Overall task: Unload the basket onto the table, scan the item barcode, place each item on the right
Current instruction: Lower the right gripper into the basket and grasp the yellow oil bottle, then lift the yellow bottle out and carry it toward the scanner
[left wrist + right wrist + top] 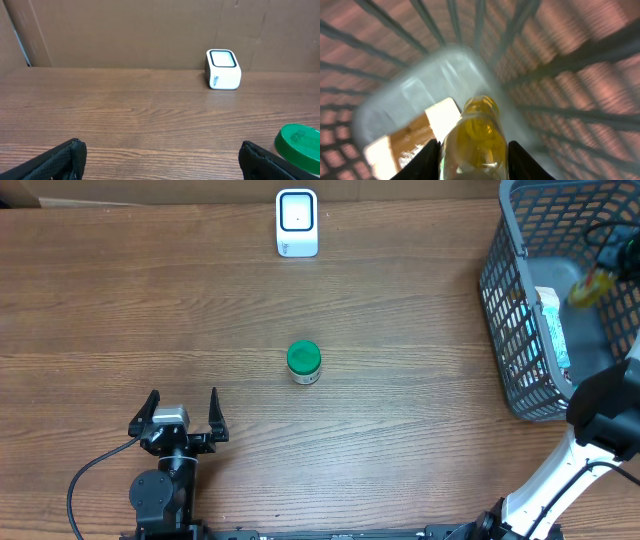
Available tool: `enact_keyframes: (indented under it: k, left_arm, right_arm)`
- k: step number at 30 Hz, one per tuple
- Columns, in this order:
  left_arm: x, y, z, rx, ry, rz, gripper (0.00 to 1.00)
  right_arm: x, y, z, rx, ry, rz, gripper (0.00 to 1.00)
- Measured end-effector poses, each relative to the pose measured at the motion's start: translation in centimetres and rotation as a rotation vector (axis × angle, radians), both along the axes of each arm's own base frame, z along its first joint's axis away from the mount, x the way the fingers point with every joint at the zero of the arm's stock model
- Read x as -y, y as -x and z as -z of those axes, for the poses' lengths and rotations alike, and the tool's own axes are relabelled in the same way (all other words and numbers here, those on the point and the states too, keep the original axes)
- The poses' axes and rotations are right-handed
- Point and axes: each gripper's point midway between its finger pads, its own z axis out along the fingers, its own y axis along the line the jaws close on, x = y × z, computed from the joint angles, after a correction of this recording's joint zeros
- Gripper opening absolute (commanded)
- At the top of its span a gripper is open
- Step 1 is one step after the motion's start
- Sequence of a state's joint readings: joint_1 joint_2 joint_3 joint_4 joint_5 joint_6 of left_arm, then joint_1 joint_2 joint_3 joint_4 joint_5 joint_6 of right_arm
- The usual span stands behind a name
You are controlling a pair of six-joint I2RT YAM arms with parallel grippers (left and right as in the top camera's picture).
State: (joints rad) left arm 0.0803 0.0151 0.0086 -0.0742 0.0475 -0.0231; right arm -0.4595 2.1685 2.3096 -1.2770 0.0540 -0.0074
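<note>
We see a tabletop (120, 300) of brown wood with a long grain running side to side. At its far edge stands the scanner (297, 222), a small white plastic block with rounded corners and a dark-rimmed window on top; in the left wrist view its face (223, 69) looks toward us, with brown cardboard behind it. Near the middle of the tabletop stands a low round jar (303, 363) with a glossy green lid, upright and well apart from the scanner. The left fingers (214, 418) are black, pointed and spread as wide as they go, with nothing between them, held well above the tabletop near the front edge. On the right sits a basket (520, 330) of gray plastic lattice with tall walls, and the right arm reaches down into it. The bottle (475, 125) is inside the basket, a smooth, translucent yellow cylinder with a rounded far end. Its long axis runs in line with the right fingers (427, 162), and the rounded end points away from the wrist camera, down toward the basket floor. Those fingers are closed in against both of its sides and grip it. Beneath it lies a clear, shiny pack (410, 100) with a white and brown card inside. From overhead the bottle shows only as a yellow patch (588, 288).
</note>
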Motion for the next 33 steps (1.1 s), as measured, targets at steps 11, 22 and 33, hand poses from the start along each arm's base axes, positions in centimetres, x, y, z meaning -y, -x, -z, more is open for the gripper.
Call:
enact_keyframes:
  k: [11, 22, 33]
  left_arm:
    - [0.0, 0.0, 0.0, 0.0, 0.0, 0.0, 1.0]
    - [0.0, 0.0, 0.0, 0.0, 0.0, 0.0, 0.99]
    - [0.0, 0.0, 0.0, 0.0, 0.0, 0.0, 0.99]
  right_arm:
    - [-6.4, 2.1, -14.8, 0.298, 0.018, -0.132, 0.16]
    - [-25.7, 6.4, -25.2, 0.567, -0.13, -0.613, 0.15]
    - [-40.3, 9.1, -21.7, 0.423, -0.301, -0.955, 0.15]
